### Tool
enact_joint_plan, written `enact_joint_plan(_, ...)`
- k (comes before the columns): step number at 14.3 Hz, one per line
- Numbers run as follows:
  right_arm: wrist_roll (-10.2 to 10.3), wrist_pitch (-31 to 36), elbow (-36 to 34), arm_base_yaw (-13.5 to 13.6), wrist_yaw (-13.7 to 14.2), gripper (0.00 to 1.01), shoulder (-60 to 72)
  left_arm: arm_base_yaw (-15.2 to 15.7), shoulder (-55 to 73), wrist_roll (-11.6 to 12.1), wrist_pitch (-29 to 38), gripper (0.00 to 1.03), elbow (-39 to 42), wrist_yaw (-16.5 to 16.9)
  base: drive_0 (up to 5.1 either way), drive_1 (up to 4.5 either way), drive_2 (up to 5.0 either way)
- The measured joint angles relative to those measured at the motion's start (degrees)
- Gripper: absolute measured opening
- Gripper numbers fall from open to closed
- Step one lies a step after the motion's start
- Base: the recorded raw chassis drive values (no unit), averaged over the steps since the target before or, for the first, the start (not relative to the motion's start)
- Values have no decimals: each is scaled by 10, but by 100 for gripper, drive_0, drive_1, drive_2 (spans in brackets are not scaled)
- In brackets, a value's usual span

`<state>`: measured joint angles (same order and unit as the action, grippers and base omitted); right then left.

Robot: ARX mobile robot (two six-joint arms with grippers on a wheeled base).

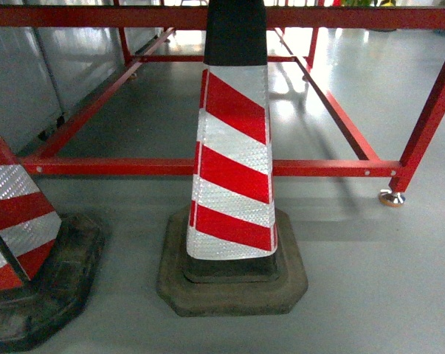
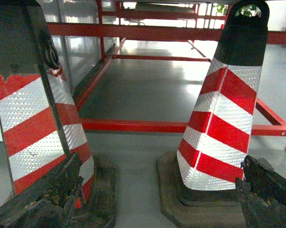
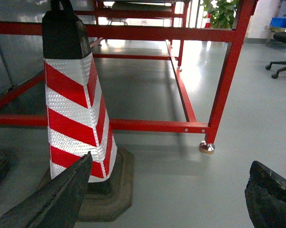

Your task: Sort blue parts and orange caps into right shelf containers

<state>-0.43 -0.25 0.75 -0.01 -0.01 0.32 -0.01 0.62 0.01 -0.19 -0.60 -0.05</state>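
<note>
Meanwhile, my left gripper (image 2: 152,199) and right gripper (image 3: 169,199) hang spread wide, empty, facing a traffic cone (image 1: 233,162). No orange caps visible; being small and light, they'd probably pinch easily across the barrel

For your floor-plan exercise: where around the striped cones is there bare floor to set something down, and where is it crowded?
Bare floor lies right of the middle cone, up to the red frame and its foot, and under the frame behind the low rail. It is tight between that cone's base and the left cone.
</note>
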Motion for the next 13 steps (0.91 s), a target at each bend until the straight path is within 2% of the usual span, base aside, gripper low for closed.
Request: enact_joint_plan(13, 0, -1, 0, 0, 0, 98, 0, 0, 0, 0, -2, 98, 0, -1, 0, 0, 0)
